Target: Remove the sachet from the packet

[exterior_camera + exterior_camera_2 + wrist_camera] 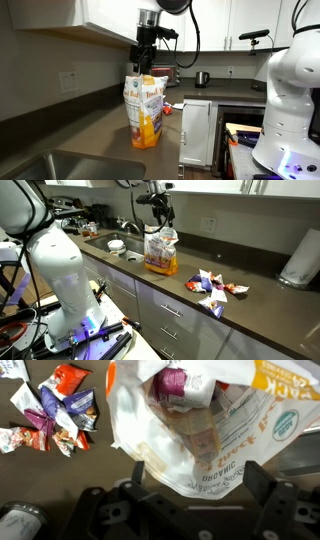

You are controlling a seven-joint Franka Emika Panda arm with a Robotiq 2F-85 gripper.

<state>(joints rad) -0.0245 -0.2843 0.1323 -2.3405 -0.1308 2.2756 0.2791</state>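
Note:
The packet (146, 112) is a stand-up plastic pouch, white above and orange-yellow below, upright on the dark counter; it shows in both exterior views (160, 252). My gripper (146, 62) hangs just above its open top (161, 220). In the wrist view the gripper (198, 485) is open, fingers apart on either side of the packet's mouth (200, 430), holding nothing. A purple and white sachet (180, 385) lies inside the packet. Several loose sachets (212, 288) lie on the counter beside it, and they also show in the wrist view (55, 410).
A sink (55, 165) is set in the counter near the packet. A white paper-towel roll (300, 258) stands at the counter's far end. A bowl (117, 246) and kettle (202, 78) sit nearby. Upper cabinets (90, 20) hang close above.

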